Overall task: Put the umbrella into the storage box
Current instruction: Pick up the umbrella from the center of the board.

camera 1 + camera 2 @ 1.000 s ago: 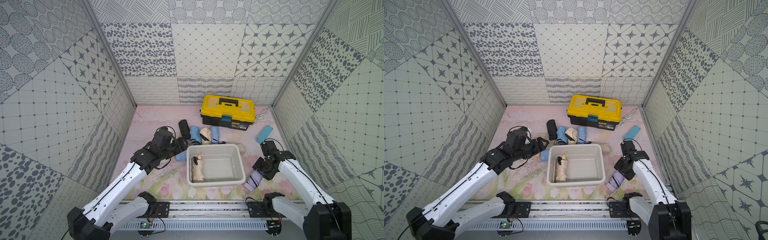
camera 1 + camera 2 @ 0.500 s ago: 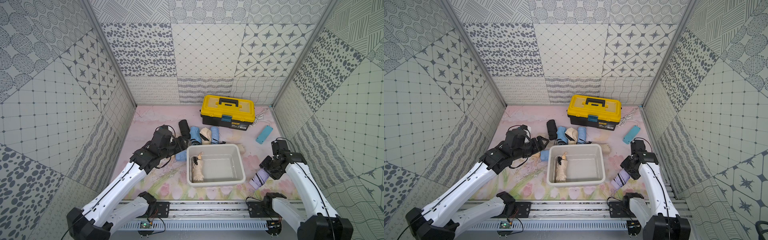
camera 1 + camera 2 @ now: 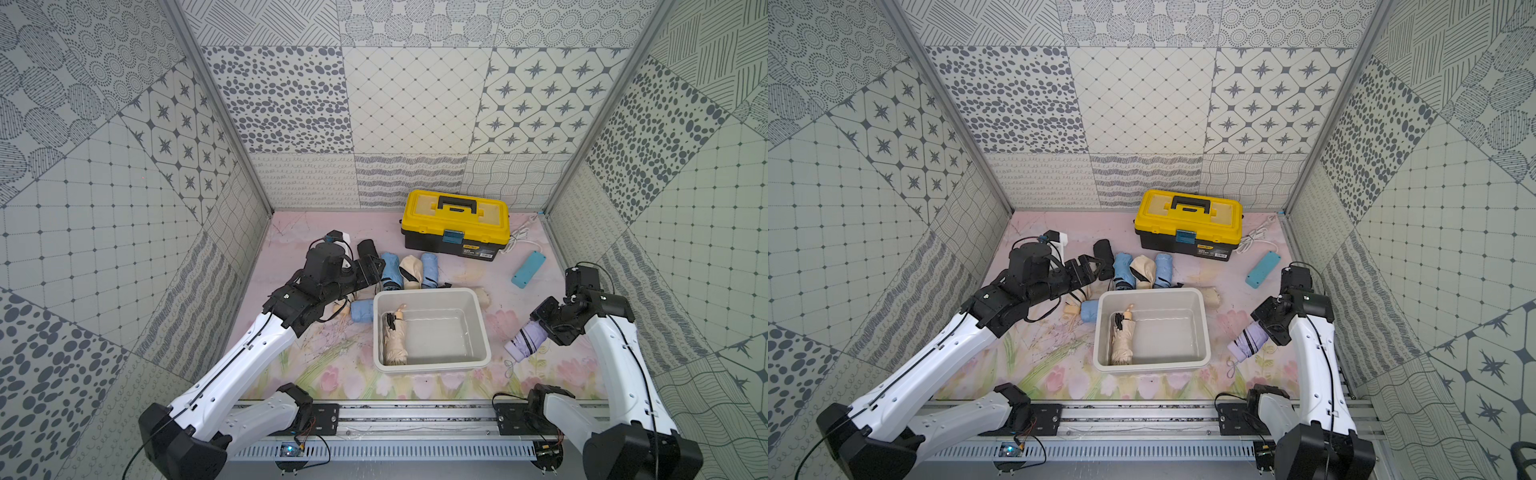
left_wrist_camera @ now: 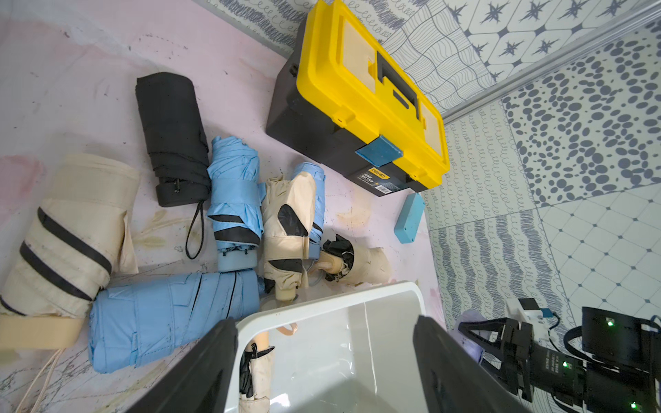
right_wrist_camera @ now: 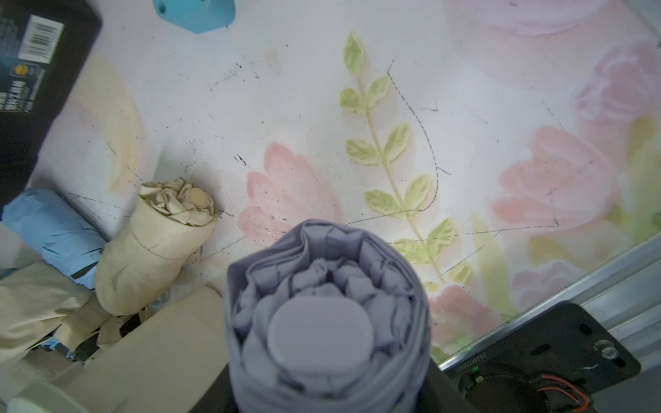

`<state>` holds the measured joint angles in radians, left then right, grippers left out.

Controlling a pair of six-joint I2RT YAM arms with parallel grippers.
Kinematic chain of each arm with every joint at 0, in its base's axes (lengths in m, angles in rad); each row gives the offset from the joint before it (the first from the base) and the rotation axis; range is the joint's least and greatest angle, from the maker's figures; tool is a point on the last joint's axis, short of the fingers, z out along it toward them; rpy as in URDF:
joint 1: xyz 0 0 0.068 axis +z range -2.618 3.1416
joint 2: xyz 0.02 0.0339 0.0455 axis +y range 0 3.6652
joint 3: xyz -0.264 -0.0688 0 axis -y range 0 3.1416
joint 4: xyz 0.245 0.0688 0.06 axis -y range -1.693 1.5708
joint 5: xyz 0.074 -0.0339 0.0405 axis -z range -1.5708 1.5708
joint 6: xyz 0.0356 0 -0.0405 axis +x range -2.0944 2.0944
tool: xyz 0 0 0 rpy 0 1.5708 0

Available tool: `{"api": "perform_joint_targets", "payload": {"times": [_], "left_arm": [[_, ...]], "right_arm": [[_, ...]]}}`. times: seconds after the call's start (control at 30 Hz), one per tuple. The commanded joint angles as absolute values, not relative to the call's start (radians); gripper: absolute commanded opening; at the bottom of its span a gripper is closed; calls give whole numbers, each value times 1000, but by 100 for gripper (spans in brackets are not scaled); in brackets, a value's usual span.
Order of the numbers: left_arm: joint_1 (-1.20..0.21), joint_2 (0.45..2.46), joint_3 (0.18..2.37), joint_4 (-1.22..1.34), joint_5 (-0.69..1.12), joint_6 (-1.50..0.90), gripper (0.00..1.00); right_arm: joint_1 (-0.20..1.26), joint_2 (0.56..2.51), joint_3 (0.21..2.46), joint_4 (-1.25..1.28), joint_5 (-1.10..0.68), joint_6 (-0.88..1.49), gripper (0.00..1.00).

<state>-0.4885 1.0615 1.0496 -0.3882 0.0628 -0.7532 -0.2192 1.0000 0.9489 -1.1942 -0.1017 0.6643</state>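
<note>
The white storage box (image 3: 428, 292) (image 3: 1150, 291) (image 4: 322, 304) stands in the middle of the floor, with a beige folded umbrella (image 3: 395, 340) (image 3: 1123, 340) (image 4: 255, 372) lying along its left wall. To the right of the box, my right gripper (image 3: 542, 318) (image 3: 1262, 322) (image 5: 327, 389) is shut on a lilac folded umbrella (image 3: 524, 341) (image 3: 1246, 343) (image 5: 329, 321). It is tilted, with its free end pointing down toward the box's front right corner. My left gripper (image 3: 376, 266) (image 3: 1094, 266) (image 4: 323, 321) hangs open and holds nothing, over the box's back left corner.
A heap of folded umbrellas lies behind and left of the box: black (image 3: 368, 249), blue (image 3: 390, 268), beige (image 3: 409, 272), blue (image 3: 361, 311). A yellow-lidded toolbox (image 3: 455, 222) stands at the back wall. A teal power strip (image 3: 528, 269) lies at the right.
My right arm has drawn back to the right and away from the box, carrying the lilac umbrella with it. The left arm has risen a little.
</note>
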Motion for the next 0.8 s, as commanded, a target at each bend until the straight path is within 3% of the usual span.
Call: {"api": "perform_joint_targets", "payload": {"times": [0.0, 0.2, 0.4, 0.77], "left_arm": [[-485, 1040, 1014, -174, 176, -649, 83], [-508, 1018, 900, 63, 292, -638, 82], [-686, 1100, 919, 149, 267, -538, 83], [-972, 1306, 1041, 263, 249, -584, 99]], "right_arm": [[-223, 963, 1030, -1200, -176, 669, 51], [-223, 930, 1133, -1255, -257, 709, 51], [-223, 890, 1178, -1277, -335, 773, 51], [-204, 876, 1269, -1260, -447, 907, 50]]}}
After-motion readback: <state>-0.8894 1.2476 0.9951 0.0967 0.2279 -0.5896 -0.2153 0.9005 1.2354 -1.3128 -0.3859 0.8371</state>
